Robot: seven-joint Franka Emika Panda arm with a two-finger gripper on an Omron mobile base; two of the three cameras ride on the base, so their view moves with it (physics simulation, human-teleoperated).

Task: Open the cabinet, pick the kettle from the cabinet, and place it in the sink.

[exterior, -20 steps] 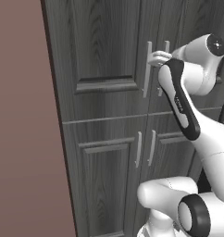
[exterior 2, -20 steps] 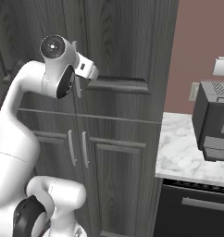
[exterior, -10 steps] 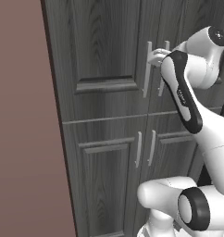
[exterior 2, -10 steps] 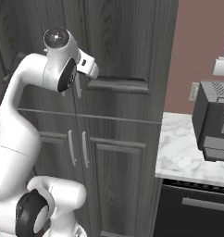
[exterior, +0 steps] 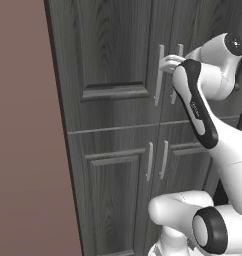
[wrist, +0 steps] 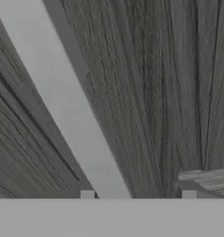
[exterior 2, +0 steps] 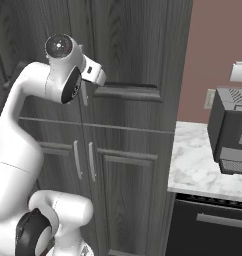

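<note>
Dark grey wood-grain panelling took up most of the scene: the cabinet [exterior: 118, 90] stood tall against a dull reddish-brown wall [exterior: 23, 150], with two upper doors and two shorter lower doors, all of them closed. Long silver bar handles ran vertically beside the seam of the upper doors, and a smaller pair of handles [exterior: 157, 160] sat beside the seam of the lower doors. The white arm [exterior: 203, 115] rose from the lower right of the left base view and bent so that its tool [exterior: 169, 63] reached the upper handles, coming to the right handle near its upper part. From the hand view the same silver handle [wrist: 67, 111] crossed the frame as a pale diagonal bar over the wood grain, passing down between the two small finger tips [wrist: 87, 194] at the bottom, one on each side of it. The tips stood apart with the bar between them, but whether they pressed on the bar or merely straddled it could not be told. In the right base view the white hand showed to the right of the arm's rounded joint [exterior 2: 60, 75], against the upper doors. To the right of the cabinet a white marble worktop [exterior 2: 193, 165] carried a dark boxy appliance [exterior 2: 233, 132], and a black appliance front with a grey bar handle [exterior 2: 213, 225] sat below the worktop's edge.
</note>
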